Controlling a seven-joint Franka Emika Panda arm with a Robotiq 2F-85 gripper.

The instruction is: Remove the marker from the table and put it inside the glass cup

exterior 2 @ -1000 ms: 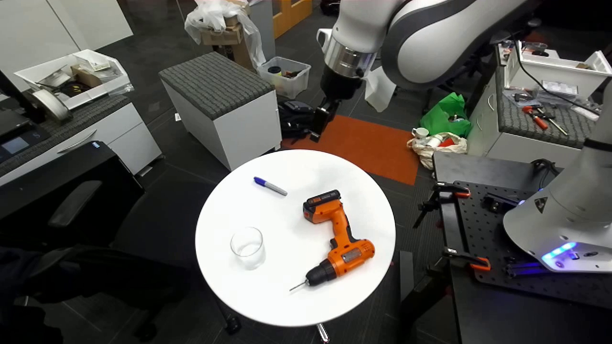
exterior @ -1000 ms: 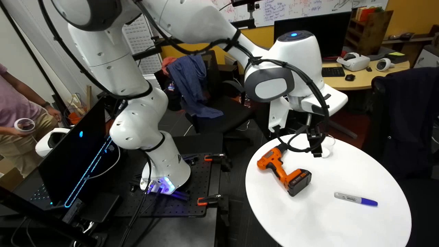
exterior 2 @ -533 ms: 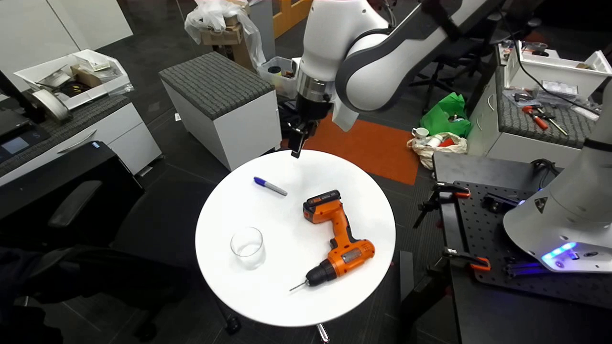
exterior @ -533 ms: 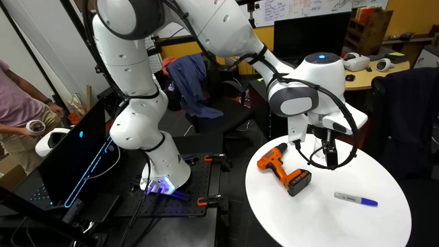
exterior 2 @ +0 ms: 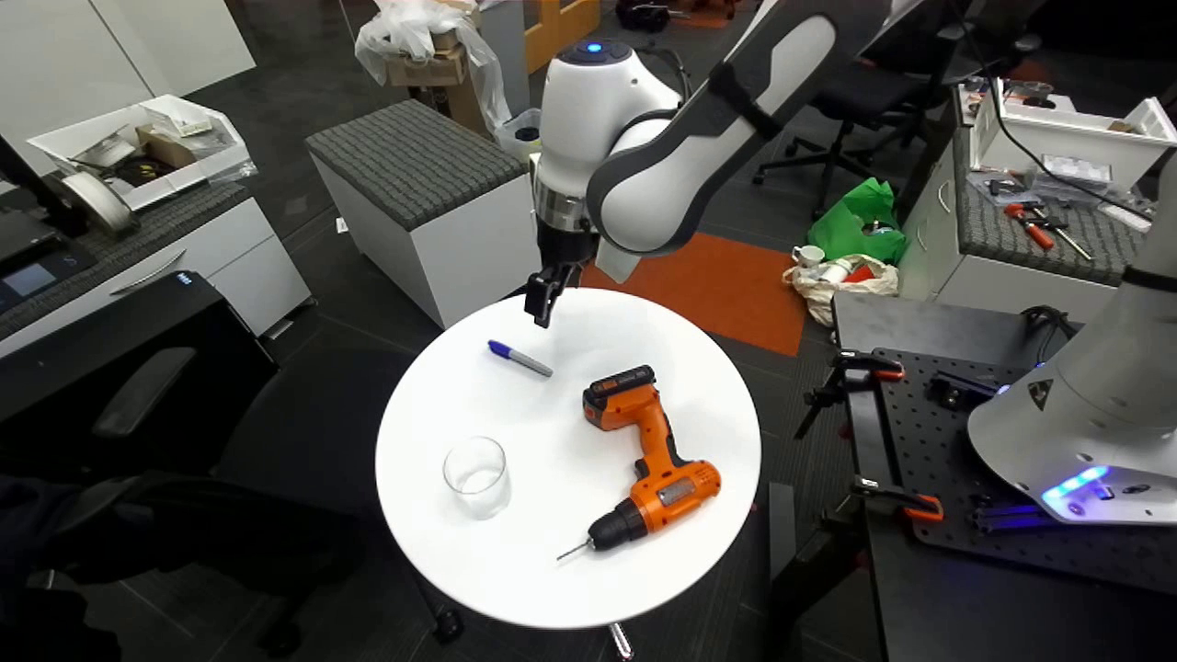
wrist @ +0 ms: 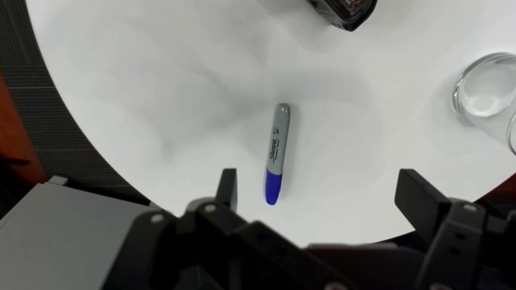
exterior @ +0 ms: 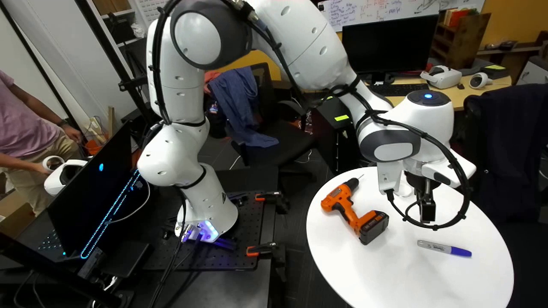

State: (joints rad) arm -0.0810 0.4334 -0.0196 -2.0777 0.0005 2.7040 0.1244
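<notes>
The marker [wrist: 278,149], grey-white with a blue cap, lies flat on the white round table [exterior 2: 542,450]. It shows in both exterior views [exterior: 441,247] [exterior 2: 520,359]. My gripper [wrist: 317,179] is open and empty, above the table and apart from the marker. In the wrist view the marker's cap reaches between the fingers, nearer the left one. In the exterior views the gripper [exterior: 428,211] [exterior 2: 542,308] hangs close to the marker. The clear glass cup [exterior 2: 476,469] stands upright on the table. It shows at the wrist view's right edge [wrist: 485,94], and the arm partly hides it in an exterior view [exterior: 402,188].
An orange-and-black power drill [exterior 2: 657,441] lies on the table beside the marker and the glass cup. Its black battery end [wrist: 346,14] shows at the top of the wrist view. A grey-topped cabinet [exterior 2: 414,165] stands beyond the table, and a black chair [exterior 2: 221,386] stands beside it.
My gripper has come down over the table and moved closer to the marker. The marker, the glass cup and the drill have not moved.
</notes>
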